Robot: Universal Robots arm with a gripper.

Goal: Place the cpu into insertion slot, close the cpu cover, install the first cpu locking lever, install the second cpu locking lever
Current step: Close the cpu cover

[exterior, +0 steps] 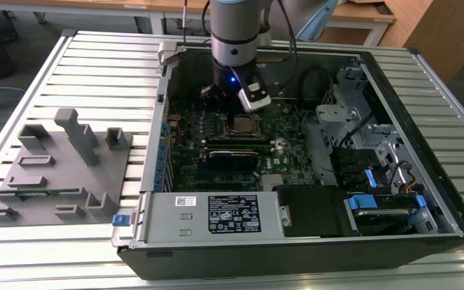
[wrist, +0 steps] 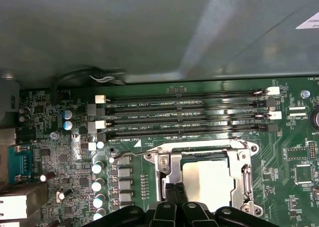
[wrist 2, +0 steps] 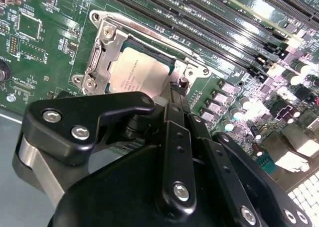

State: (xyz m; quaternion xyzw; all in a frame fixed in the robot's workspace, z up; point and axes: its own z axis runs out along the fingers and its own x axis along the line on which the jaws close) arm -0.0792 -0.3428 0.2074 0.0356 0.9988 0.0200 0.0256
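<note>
One cpu (wrist: 207, 179), a flat square chip with a pale, dull metal top, sits inside the insertion slot (wrist 2: 149, 49) on the green board (wrist: 289, 157). We see the cpu cover (wrist: 167, 174), a thin silvery frame with a big window, lying flat over the slot with its rim around the chip's edges. The claw (wrist: 174, 189) has its fingertips pressed together with nothing visible between them, right at the slot's edge by the cover's rim; we cannot tell if they touch. Long black memory slots (wrist: 184, 117) run just beside the slot. The open computer case (exterior: 215, 241) around the slot rests on the slatted bench (exterior: 79, 66).
</note>
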